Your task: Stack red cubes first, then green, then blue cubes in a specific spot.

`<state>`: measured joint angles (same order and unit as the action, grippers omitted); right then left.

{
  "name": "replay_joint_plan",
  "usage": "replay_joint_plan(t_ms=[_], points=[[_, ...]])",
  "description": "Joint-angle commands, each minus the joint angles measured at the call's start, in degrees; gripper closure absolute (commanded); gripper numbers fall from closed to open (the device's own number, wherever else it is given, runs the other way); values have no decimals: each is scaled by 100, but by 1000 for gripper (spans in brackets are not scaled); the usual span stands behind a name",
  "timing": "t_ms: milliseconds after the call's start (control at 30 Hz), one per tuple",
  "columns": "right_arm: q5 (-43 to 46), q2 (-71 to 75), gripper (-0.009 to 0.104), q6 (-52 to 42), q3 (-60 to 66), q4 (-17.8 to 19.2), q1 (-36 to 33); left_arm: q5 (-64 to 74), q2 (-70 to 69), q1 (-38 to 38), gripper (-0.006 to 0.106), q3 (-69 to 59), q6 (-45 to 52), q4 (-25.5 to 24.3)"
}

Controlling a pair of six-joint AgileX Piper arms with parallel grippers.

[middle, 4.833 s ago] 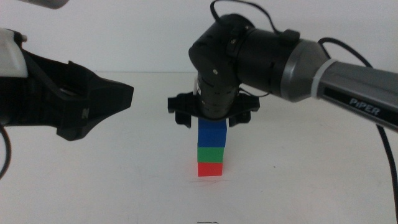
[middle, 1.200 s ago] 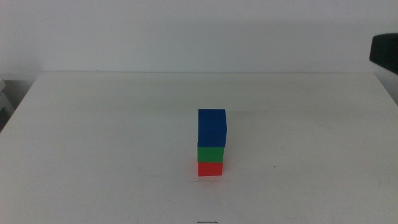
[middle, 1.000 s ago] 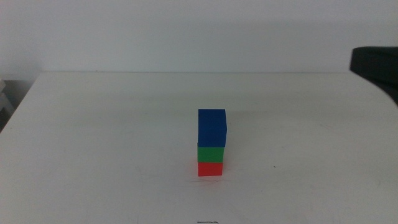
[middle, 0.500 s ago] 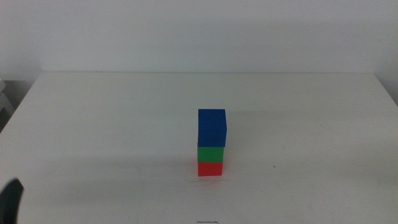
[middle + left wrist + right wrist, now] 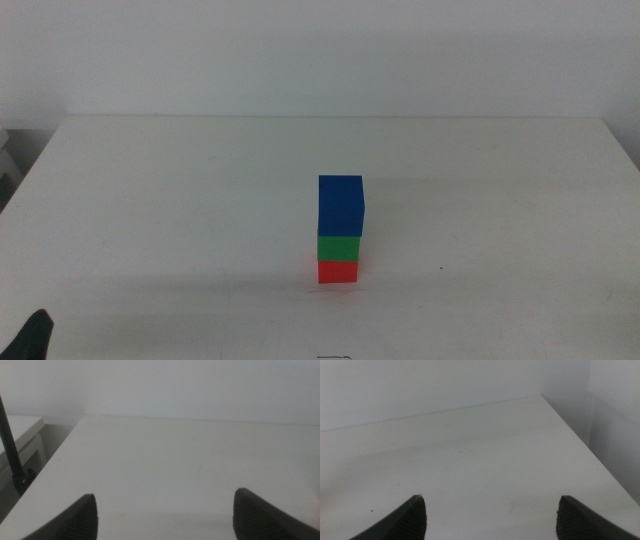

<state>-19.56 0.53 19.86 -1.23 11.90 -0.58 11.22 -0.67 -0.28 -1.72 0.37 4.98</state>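
With both end effectors released and withdrawn, the blue cube tops green and red mid-counter, overhanging slightly right; a jolt could topple it.

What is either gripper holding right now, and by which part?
Nothing. The left gripper and right gripper are both open over bare table, and the blue cube tops the stack untouched.
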Motion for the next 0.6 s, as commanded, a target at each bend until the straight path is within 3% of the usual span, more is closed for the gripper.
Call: replay_joint_plan(t_ms=[0,233,300,367,567], points=[[493,129,29,-32,-140,108,43,-497,-123,3,9,30,-37,16],[517,131,29,-32,-140,70,43,-497,-123,3,9,30,-37,16],[696,131,28,-588,37,-8,43,-497,-123,3,9,30,-37,16],[1122,131,27,-1346,195,-284,43,-497,-123,3,9,30,-37,16],[1326,131,15,-3246,183,-1290,43,-497,-123,3,9,30,-37,16]])
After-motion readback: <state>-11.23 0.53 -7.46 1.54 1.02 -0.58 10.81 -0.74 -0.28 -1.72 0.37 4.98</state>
